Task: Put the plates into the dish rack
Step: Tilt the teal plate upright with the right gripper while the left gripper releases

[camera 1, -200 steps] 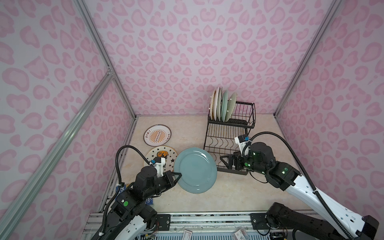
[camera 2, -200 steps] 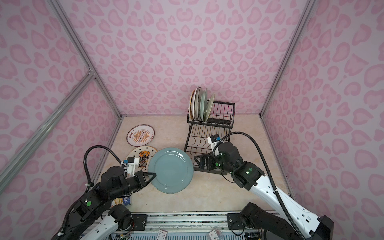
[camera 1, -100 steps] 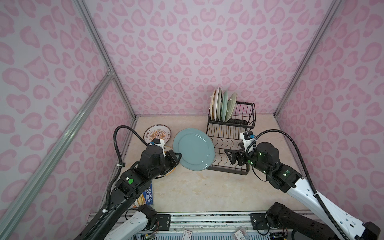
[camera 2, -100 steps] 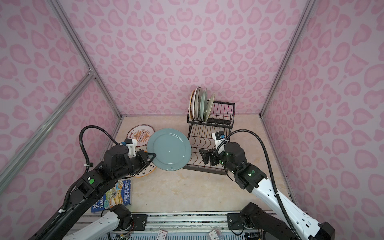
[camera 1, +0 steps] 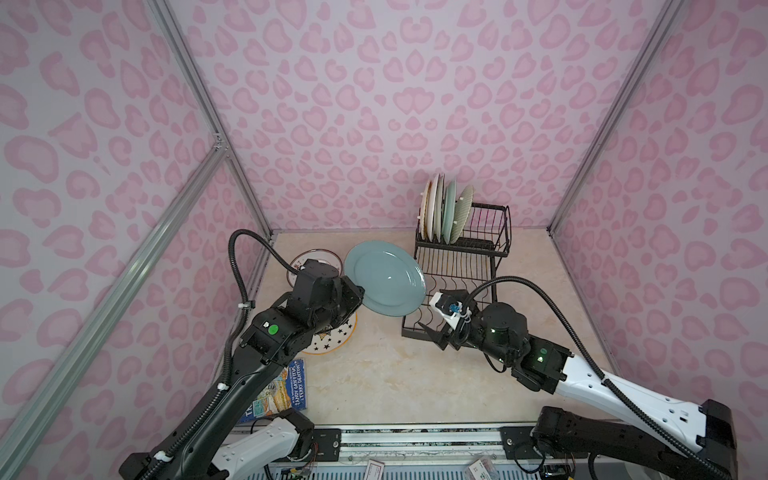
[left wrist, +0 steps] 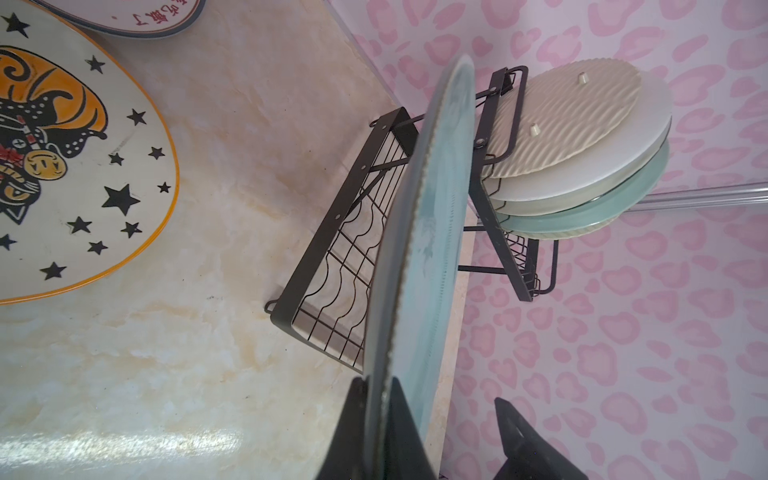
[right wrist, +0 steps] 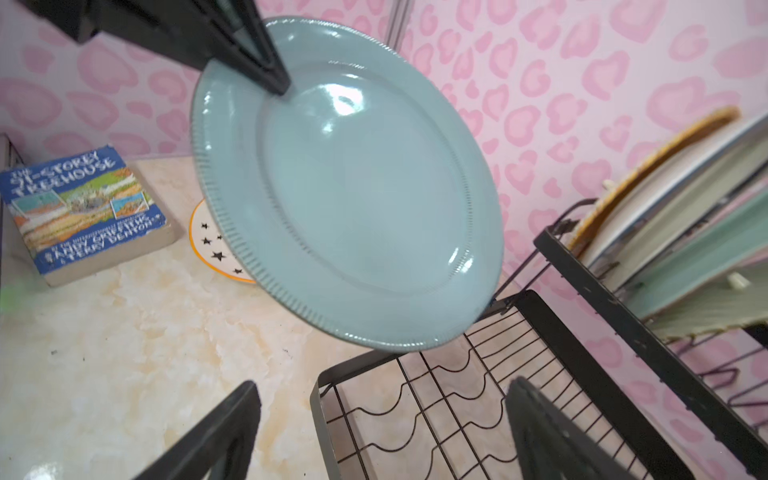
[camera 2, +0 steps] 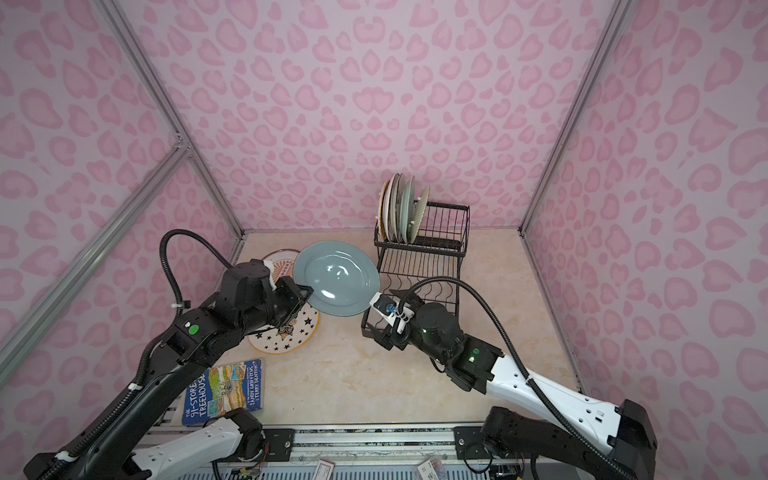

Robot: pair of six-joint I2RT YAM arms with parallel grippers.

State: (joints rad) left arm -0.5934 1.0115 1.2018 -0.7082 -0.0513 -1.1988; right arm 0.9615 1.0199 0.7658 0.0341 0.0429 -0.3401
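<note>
Gripping the teal plate (camera 1: 384, 278) by its left rim, your left gripper (left wrist: 380, 386) is clamped on it and holds it tilted in the air, its right rim above the left edge of the lower tier of the dish rack (camera 1: 457, 266); your right gripper (right wrist: 382, 382) hangs at the rack's near-left corner, jaws spread wide with nothing between them; several plates (camera 1: 444, 212) stand upright in the raised far tier; a star plate (camera 1: 332, 338) and a sunburst plate (camera 1: 318, 255) lie flat on the table (camera 1: 395, 374) at left; a blue book (camera 2: 224, 386) lies nearer.
</note>
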